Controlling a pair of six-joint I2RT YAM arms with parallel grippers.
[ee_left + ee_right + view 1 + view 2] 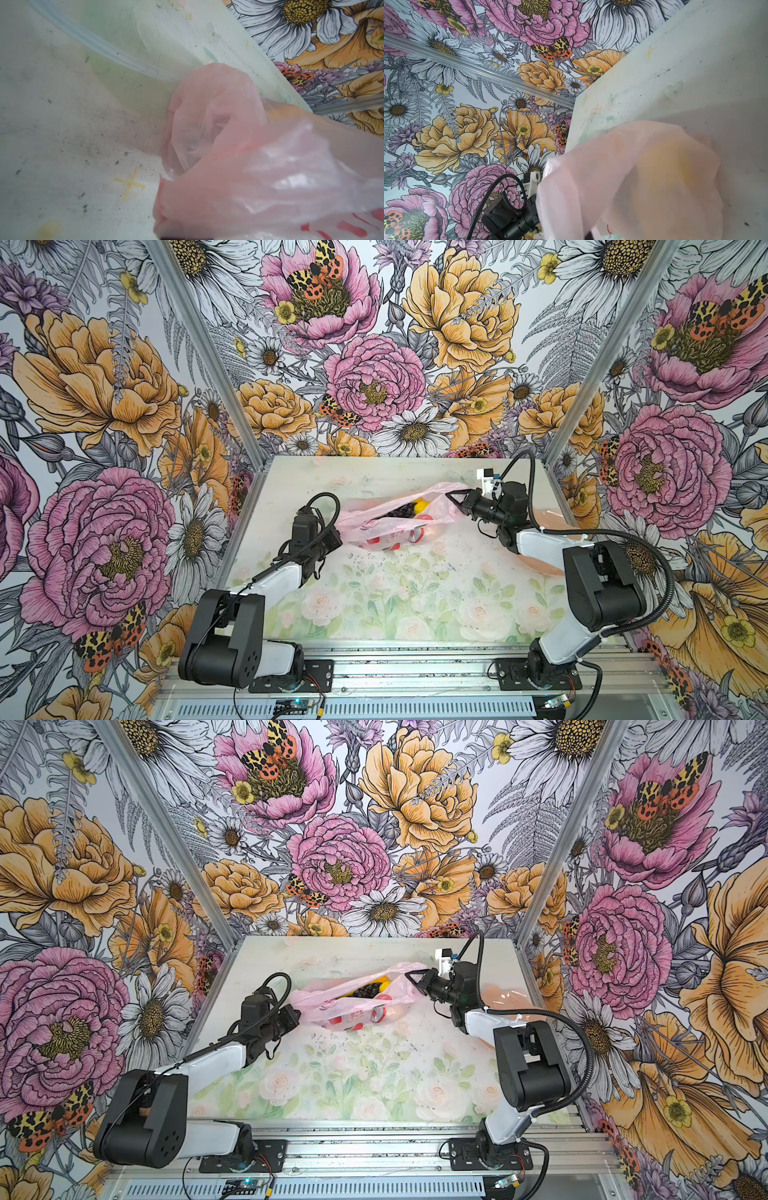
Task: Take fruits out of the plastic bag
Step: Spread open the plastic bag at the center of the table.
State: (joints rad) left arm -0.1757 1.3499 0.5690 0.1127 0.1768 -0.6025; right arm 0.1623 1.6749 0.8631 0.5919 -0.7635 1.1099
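The left claw is pressed together on the left end of the bag, its tips lost in bunched pink film. In the left wrist view that film crowds close to the lens. The right claw is also pinched shut, gripping the bag's right corner and holding it lifted a little off the surface. Between the two claws the bag is drawn out long across the far half of the surface, its mouth gaping as a narrow slit in both top views. Inside the slit lie dark grapes, with a yellow fruit touching them on the right. Which yellow fruit it is I cannot tell. Red prints show on the bag's near side. A peach dish sits at the right edge, partly hidden behind the right arm.
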